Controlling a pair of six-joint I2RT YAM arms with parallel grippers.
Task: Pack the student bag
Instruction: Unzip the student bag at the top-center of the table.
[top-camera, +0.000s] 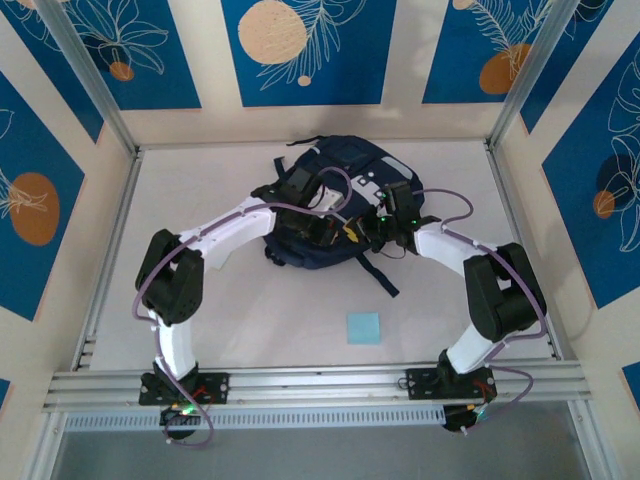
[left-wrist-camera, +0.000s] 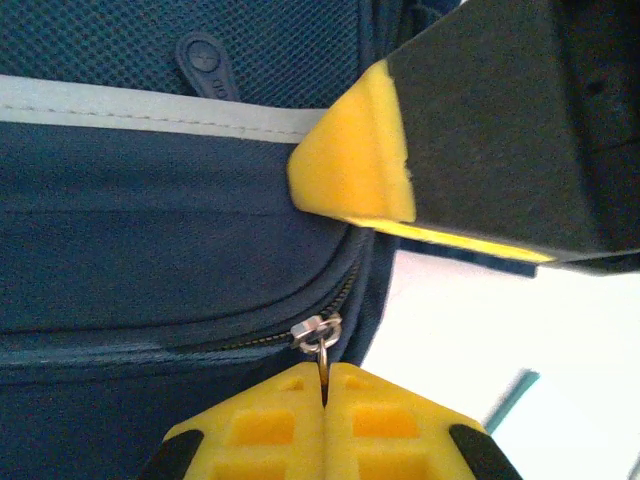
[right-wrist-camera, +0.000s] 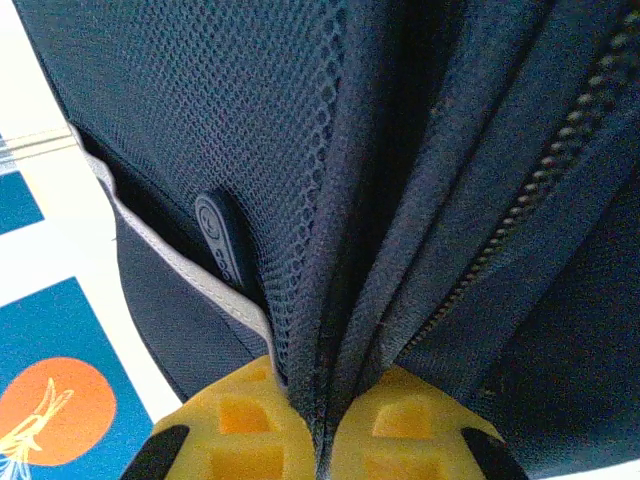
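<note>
The left claw (left-wrist-camera: 325, 405) pinches the zipper pull (left-wrist-camera: 320, 332) of the student bag (top-camera: 345, 162); the right claw (right-wrist-camera: 322, 435) clamps a fold of its fabric.

Top cam high behind arms (top-camera: 180, 340), looks down on whole worktop (top-camera: 270, 310), L & R wrist cams v. close on student bag (left-wrist-camera: 150, 220), shared by all 3

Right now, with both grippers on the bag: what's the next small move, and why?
Probably draw the left gripper slowly along the zipper track while the right gripper holds. The left is shut on the zipper pull of the student bag, and the right pinches a fold of its fabric, which should brace the bag. I cannot tell which way opens it.
</note>
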